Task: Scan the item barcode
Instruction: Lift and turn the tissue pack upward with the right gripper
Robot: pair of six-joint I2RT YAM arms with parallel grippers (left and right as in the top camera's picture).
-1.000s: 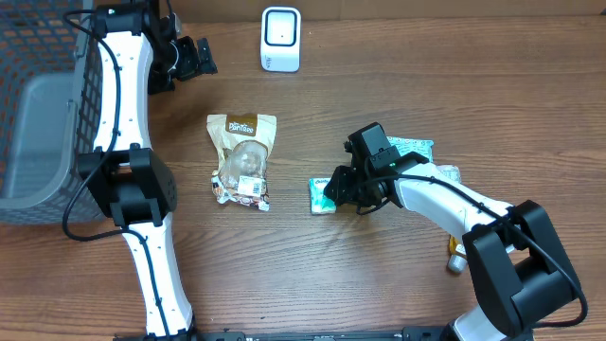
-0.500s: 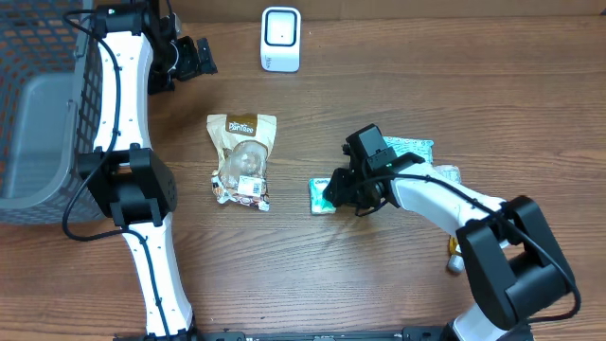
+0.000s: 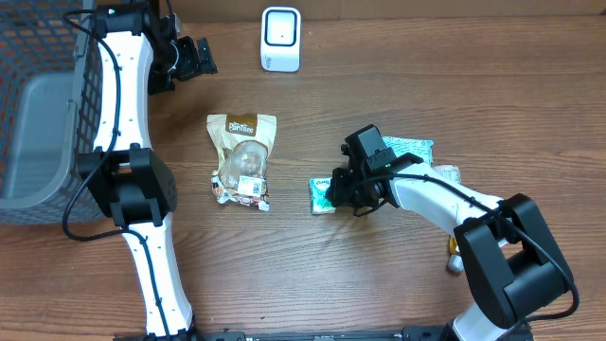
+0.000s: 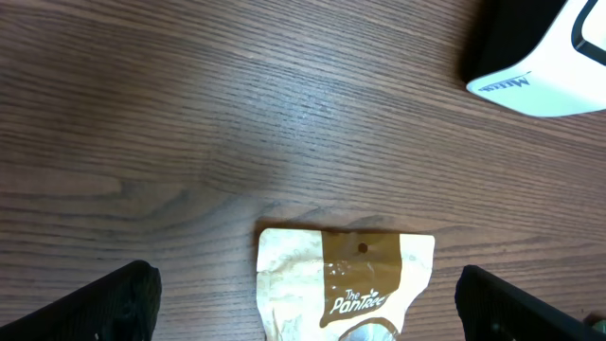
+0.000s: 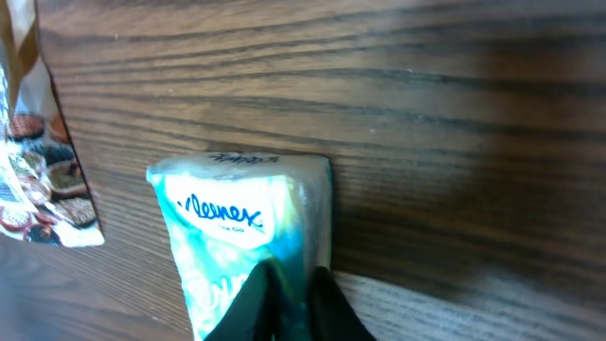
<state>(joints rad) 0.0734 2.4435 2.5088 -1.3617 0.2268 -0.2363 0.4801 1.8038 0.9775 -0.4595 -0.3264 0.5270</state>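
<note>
right gripper (image 5: 289, 289) pinching tissue pack (image 5: 237, 220), apparently its edge, left gripper (image 3: 196, 59) spread, wooden table (image 5: 445, 133)

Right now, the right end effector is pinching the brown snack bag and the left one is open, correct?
No. The right end effector is pinching the Kleenex tissue pack, not the snack bag, as the right wrist view shows. The left end effector is open.

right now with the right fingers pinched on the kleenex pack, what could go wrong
1. The right fingers grip only a thin pinch at the edge of the soft Kleenex pack; it may slip or sag when lifted.
2. The scanner stands far from the pack, and the snack bag lies beside that path; a low carry might bump it.
</note>
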